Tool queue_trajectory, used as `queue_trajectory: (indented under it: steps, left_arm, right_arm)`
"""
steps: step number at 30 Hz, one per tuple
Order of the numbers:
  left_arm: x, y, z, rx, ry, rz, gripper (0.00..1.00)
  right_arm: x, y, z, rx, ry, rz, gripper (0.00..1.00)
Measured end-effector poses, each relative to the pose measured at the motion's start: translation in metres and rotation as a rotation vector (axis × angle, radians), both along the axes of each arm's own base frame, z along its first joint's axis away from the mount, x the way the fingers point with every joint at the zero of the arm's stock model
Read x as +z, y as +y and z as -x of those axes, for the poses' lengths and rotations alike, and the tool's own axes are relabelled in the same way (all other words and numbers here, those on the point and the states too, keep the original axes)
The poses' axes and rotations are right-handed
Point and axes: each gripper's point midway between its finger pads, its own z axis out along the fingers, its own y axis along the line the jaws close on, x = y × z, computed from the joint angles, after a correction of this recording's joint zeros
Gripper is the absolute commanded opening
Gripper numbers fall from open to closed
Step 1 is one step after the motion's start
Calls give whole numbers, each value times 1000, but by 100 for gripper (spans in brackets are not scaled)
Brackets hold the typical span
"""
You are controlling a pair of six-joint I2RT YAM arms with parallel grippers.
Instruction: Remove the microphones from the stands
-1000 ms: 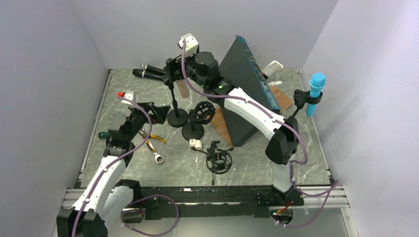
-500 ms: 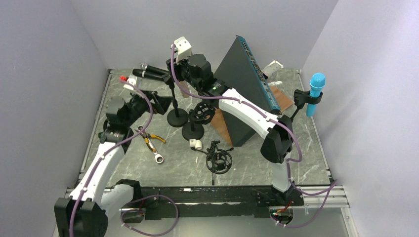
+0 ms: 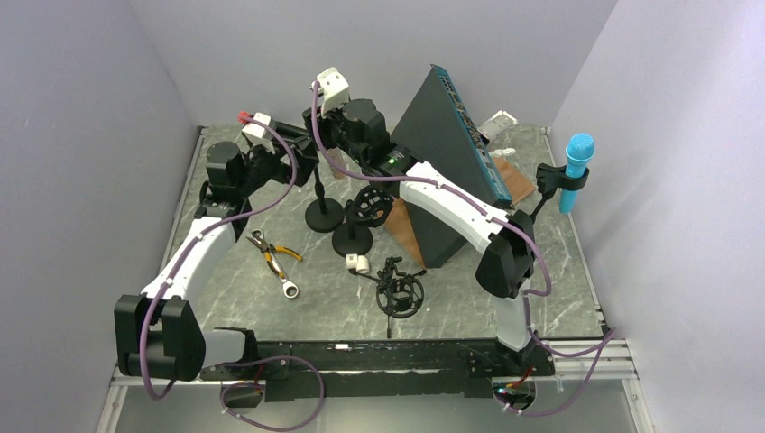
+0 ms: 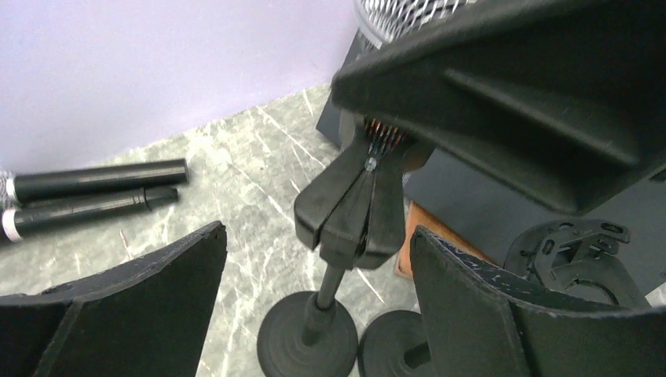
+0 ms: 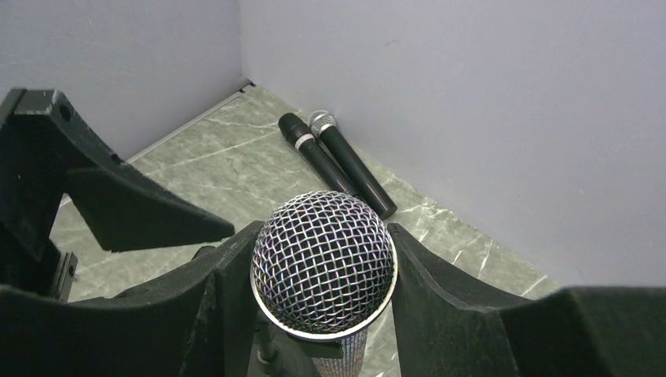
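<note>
The microphone [image 5: 323,263] has a silver mesh head and stands upright in the clip of a black stand [image 3: 317,185] with a round base [image 3: 324,216]. My right gripper [image 5: 318,236] comes level from the side and is shut on the mesh head, one finger against each side. In the top view it [image 3: 317,135] sits over the stand's top. My left gripper [image 4: 316,239] is open, its fingers on either side of the stand's clip [image 4: 357,208] without touching it. In the top view it [image 3: 293,167] is just left of the stand.
Two black microphones [image 3: 271,131] lie at the back left wall. A second stand with a shock mount [image 3: 368,206] stands beside the first. A tilted dark panel [image 3: 451,153], a blue microphone on a stand [image 3: 576,167], a loose shock mount [image 3: 400,293], pliers [image 3: 271,253] and a wrench [image 3: 289,287] are around.
My left arm has swung from the left-middle of the table back and right, bringing its open gripper up to the stand. My right gripper shifted slightly left over the microphone, then held.
</note>
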Motion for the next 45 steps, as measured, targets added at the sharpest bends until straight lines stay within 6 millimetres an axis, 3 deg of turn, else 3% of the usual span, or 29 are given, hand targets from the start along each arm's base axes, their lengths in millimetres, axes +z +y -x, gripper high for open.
queue_trajectory:
  steps: [5,9,10,11,12,13,18,28,33,37,39,41,43,45]
  left_arm:
    - [17,-4,-9,-40,-65,-43,74]
    - [16,-8,-10,-72,-73,-54,53]
    - [15,-9,-10,-77,-69,-53,44]
    - [14,-11,-10,-88,-65,-51,30]
    - [14,-14,-8,-107,-66,-50,10]
    - [14,-15,-8,-113,-63,-54,0]
    - [14,-16,-13,-131,-47,-67,0]
    - [12,-15,-10,-135,-53,-68,0]
    - [12,-14,-10,-135,-56,-68,1]
    - [12,-14,-10,-135,-54,-67,24]
    - [12,-15,-10,-136,-51,-66,29]
    - [12,-15,-10,-136,-48,-62,23]
    - [12,-15,-9,-137,-46,-60,13]
    - [12,-15,-10,-134,-43,-60,16]
  right_arm:
    - [0,1,1,8,1,0,13]
    - [0,2,1,14,1,0,12]
    - [0,2,1,15,1,0,11]
    - [0,2,1,15,1,0,9]
    - [0,2,1,14,1,-1,8]
    - [0,1,1,11,0,1,7]
    - [-7,-2,0,7,18,24,0]
    - [-4,-23,-16,-95,-1,43,0]
    - [7,-69,-46,-196,12,4,0]
    - [30,-121,-59,-279,-1,-37,0]
    - [43,-148,-52,-311,-8,-53,0]
    - [59,-165,-37,-319,-24,-76,0]
    - [74,-173,-20,-302,-44,-100,0]
    - [88,-178,-2,-279,-61,-123,0]
